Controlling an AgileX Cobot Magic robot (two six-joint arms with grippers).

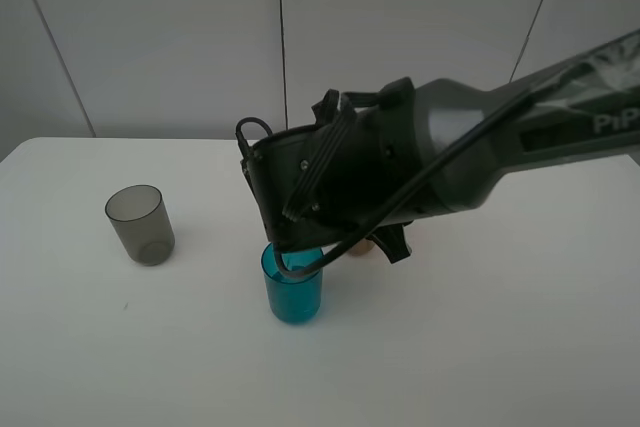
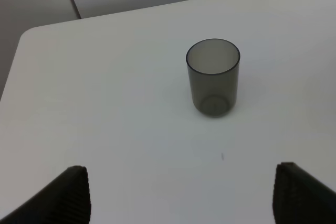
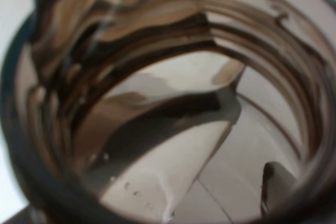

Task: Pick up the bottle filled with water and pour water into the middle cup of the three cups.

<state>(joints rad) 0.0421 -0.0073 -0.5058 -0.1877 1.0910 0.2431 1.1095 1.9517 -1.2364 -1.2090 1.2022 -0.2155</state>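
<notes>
1. Pickup looks done. The bottle [image 3: 157,129] is off the counter [image 1: 520,347] in the right pincer [image 1: 290,235] and fills the wrist view.
2. The teal cup [image 1: 293,297] sits right under that pincer, so I'd call it mid-pour. Can't make out a stream or a water level though.
3. Right pincer is clamped tight on the bottle.
4. Left pincer [image 2: 182,196] gapes wide and holds nothing. The grey cup [image 2: 213,77] is well ahead of it.
5. Left to do: finish pouring.

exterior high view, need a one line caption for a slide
Right arm tilted down over the teal middle cup, smoky grey cup standing apart on the white table.
</notes>
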